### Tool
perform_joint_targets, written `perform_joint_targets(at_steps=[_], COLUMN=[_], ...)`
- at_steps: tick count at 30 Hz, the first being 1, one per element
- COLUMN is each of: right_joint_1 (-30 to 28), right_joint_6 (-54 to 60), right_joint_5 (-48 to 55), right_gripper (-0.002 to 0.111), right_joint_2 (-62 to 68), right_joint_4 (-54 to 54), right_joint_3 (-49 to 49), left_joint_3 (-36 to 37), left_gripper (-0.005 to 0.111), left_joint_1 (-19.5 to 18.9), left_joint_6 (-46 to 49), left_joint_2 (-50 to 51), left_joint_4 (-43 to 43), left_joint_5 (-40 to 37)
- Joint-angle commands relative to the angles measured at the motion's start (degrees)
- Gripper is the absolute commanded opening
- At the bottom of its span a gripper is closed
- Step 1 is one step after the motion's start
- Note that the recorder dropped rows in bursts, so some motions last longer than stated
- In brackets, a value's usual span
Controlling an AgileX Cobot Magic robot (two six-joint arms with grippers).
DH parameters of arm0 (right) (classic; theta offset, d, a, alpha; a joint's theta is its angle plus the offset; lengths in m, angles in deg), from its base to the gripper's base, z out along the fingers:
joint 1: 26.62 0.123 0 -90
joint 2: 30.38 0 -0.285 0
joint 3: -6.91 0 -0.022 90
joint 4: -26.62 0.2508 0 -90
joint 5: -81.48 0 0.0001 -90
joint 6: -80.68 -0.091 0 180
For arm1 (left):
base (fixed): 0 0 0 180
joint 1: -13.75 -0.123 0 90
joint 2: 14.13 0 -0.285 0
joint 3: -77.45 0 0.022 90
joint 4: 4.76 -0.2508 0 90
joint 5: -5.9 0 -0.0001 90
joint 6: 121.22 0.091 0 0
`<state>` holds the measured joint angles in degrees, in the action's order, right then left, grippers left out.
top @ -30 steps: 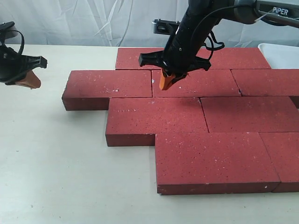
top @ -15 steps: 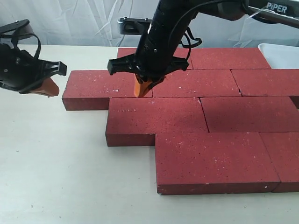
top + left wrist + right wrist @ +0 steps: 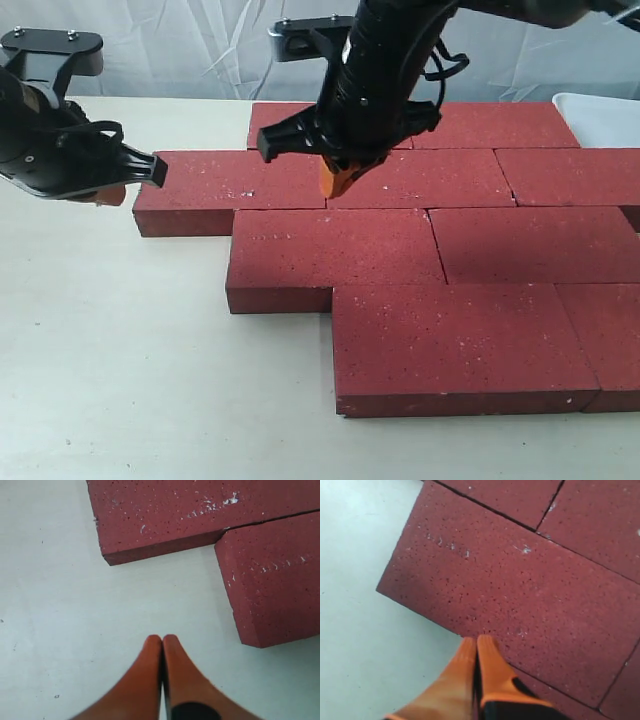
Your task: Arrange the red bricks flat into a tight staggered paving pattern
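Observation:
Several red bricks lie flat in staggered rows. The second row's leftmost brick [image 3: 230, 180] sticks out left of the brick [image 3: 330, 250] in front of it. My left gripper [image 3: 108, 194] is shut and empty, high over the table just off that leftmost brick's left end. In the left wrist view its gripper [image 3: 161, 639] points at the bare table short of the two brick corners [image 3: 165, 520] [image 3: 275, 585]. My right gripper [image 3: 338, 180] is shut, hovering over the joint at that brick's right end. In the right wrist view the gripper [image 3: 476, 641] sits at a brick's [image 3: 520, 590] edge.
A large front brick [image 3: 460, 345] is nearest the camera, with another partly cut off at the right. A white tray [image 3: 605, 115] stands at the back right. The pale table [image 3: 120, 350] stretches left and in front of the bricks; a white cloth hangs behind.
My left gripper has moved right, up to the leftmost brick's end. My right gripper swung left along the second row, then came back a little to the right.

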<state>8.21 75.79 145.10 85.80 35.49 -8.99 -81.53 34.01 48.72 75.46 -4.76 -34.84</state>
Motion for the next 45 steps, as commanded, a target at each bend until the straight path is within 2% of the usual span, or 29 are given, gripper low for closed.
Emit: perform_joint_targets(at_steps=[1, 7, 10, 12, 16, 27, 35, 45], right_joint_1=[-3.6, -12.2, -19.0, -25.8, -33.6, -34.1, -34.1, -34.1], right_joint_6=[-0.3, -0.3, 3.3, 5.5, 5.2, 4.9, 5.2, 5.3], right_joint_5=[-5.6, -9.6, -10.6, -11.0, -11.5, -20.0, -26.7, -28.4], right_gripper=[0.000, 0.000, 0.000, 0.000, 0.000, 0.000, 0.000, 0.000], right_joint_2=[-5.6, -13.2, -18.1, -22.1, -29.0, -51.0, -62.5, -76.8], right_joint_4=[0.0, 0.7, 3.8, 5.8, 0.1, -4.8, -5.6, -8.9], right_joint_3=[7.8, 18.1, 23.5, 27.1, 30.5, 42.4, 48.1, 52.3], left_joint_3=[0.1, 0.1, 0.1, 0.1, 0.1, 0.1, 0.1, 0.1], left_gripper=[0.000, 0.000, 0.000, 0.000, 0.000, 0.000, 0.000, 0.000], left_joint_1=[0.5, 0.5, 0.5, 0.5, 0.5, 0.5, 0.5, 0.5], left_joint_6=[-0.3, -0.3, -0.3, -0.2, -0.2, -0.2, -0.1, -0.1], left_joint_2=[-0.6, -0.6, -0.6, -0.6, -0.6, -0.6, -0.6, -0.6], left_joint_4=[0.0, 0.0, 0.0, 0.0, 0.0, 0.0, 0.0, 0.0], left_joint_5=[-1.0, -1.4, -1.2, -1.2, -1.2, -1.2, -1.2, -1.2])
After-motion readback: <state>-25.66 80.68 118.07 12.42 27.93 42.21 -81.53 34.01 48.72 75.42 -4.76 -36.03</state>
